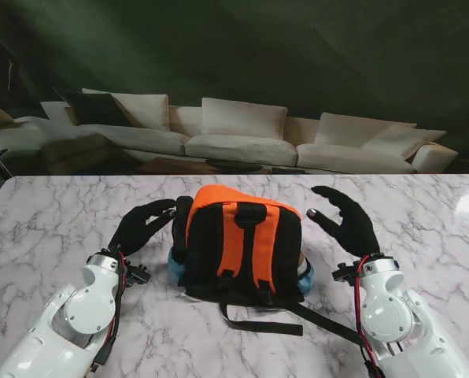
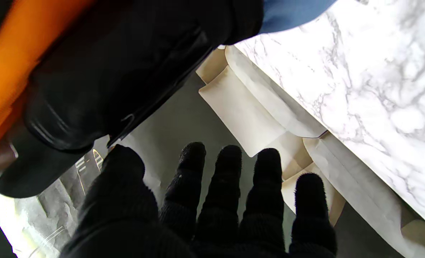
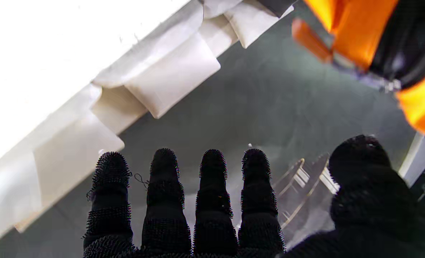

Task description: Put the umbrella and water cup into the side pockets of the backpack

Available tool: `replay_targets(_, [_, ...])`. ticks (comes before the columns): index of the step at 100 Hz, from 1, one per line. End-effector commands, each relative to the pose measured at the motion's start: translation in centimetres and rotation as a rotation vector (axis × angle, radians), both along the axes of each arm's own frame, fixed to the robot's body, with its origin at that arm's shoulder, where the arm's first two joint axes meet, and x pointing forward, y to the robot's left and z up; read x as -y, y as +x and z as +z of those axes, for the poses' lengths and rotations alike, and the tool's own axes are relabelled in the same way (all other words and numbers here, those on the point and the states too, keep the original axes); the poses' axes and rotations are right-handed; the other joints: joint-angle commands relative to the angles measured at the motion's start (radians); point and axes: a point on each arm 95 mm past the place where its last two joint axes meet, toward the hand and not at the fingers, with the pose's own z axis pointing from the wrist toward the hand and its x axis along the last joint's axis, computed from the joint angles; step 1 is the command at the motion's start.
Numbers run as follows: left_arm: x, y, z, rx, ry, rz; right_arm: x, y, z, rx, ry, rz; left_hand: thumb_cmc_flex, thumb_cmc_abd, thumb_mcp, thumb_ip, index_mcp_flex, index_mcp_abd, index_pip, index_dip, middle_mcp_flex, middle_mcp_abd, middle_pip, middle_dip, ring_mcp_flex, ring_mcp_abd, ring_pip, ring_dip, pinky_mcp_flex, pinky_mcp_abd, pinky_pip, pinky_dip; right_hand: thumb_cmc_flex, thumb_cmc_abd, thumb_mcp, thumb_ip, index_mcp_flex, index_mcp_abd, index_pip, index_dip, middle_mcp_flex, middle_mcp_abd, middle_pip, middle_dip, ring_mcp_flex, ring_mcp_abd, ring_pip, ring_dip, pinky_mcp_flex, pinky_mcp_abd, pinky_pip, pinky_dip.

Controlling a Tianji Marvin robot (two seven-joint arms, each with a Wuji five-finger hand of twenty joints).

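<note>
The orange and black backpack (image 1: 242,244) lies on the marble table (image 1: 53,228), straps up, its top farther from me. My left hand (image 1: 144,224) is open beside the backpack's left side, fingers spread, holding nothing. A long glossy black thing (image 1: 181,228) lies along that side; it fills the left wrist view (image 2: 90,89) just off my thumb, and I cannot tell whether it is the umbrella. My right hand (image 1: 345,220) is open, a little apart from the backpack's right side. The right wrist view shows only orange and black backpack fabric (image 3: 359,32) past the thumb. No cup is clearly visible.
Light blue patches show at the backpack's near left corner (image 1: 175,269) and near right corner (image 1: 305,273). Black straps (image 1: 297,316) trail toward me and to the right arm. A cream sofa (image 1: 234,138) stands beyond the table's far edge.
</note>
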Motion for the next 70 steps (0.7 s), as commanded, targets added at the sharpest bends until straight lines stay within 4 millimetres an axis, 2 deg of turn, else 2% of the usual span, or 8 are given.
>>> replay_targets(1, [0.5,0.1,-0.4,-0.017,0.006,-0.013,-0.6,-0.3,-1.8,-0.054,0.019,0.012,0.018,0.044,0.0,0.021,0.004,0.007,0.013,0.008,0.003,-0.021,0.029,0.014,-0.001,-0.013,0.025,0.011,-0.015,0.004,0.034,0.003,0.028,0.036,-0.001,0.018,0.025,-0.049,0.014,-0.001,0.019,-0.036,-0.022,-0.002,0.006,-0.036,0.003,0.01,-0.021,-0.016,-0.019,0.004])
replay_targets(7, [0.5,0.1,-0.5,-0.022,0.007,-0.015,-0.9,-0.1,-2.3,-0.079,0.041,0.024,0.018,0.044,0.001,0.021,0.005,0.007,0.015,0.008,0.002,-0.022,0.032,0.015,-0.001,-0.013,0.026,0.013,-0.015,0.004,0.034,0.003,0.032,0.032,0.009,0.019,0.024,-0.048,0.019,-0.003,0.017,-0.034,-0.023,-0.001,0.001,-0.035,0.0,0.01,-0.027,-0.018,-0.026,0.003])
replay_targets(9, [0.5,0.1,-0.5,-0.024,0.007,-0.015,-1.0,-0.1,-2.4,-0.087,0.042,0.028,0.019,0.044,0.001,0.021,0.004,0.007,0.016,0.008,0.002,-0.023,0.033,0.015,-0.001,-0.013,0.026,0.013,-0.015,0.004,0.034,0.003,0.014,0.026,0.047,0.013,0.019,-0.046,0.033,-0.013,0.015,-0.037,-0.018,0.003,-0.002,-0.034,-0.002,0.013,-0.025,-0.02,-0.04,0.009])
replay_targets(13, [0.6,0.2,-0.6,-0.025,0.007,-0.015,-1.2,0.0,-2.5,-0.093,0.04,0.032,0.019,0.045,0.001,0.021,0.004,0.008,0.017,0.007,0.003,-0.021,0.036,0.015,0.0,-0.013,0.027,0.014,-0.016,0.004,0.033,0.003,0.007,0.024,0.061,0.011,0.018,-0.045,0.037,-0.017,0.016,-0.035,-0.017,0.004,0.001,-0.035,-0.001,0.014,-0.024,-0.02,-0.042,0.013])
replay_targets(70, [0.0,0.8,-0.4,-0.011,0.045,-0.026,-1.7,1.7,-2.4,-0.108,0.012,0.092,0.017,0.048,0.0,0.021,-0.004,0.009,0.017,0.001,0.0,-0.018,0.04,0.012,-0.002,-0.01,0.026,0.017,-0.017,0.004,0.031,0.007,-0.032,0.018,0.103,0.002,0.01,-0.041,0.036,-0.035,0.01,-0.032,-0.023,0.002,-0.007,-0.035,-0.008,0.013,-0.033,-0.019,-0.061,0.022])
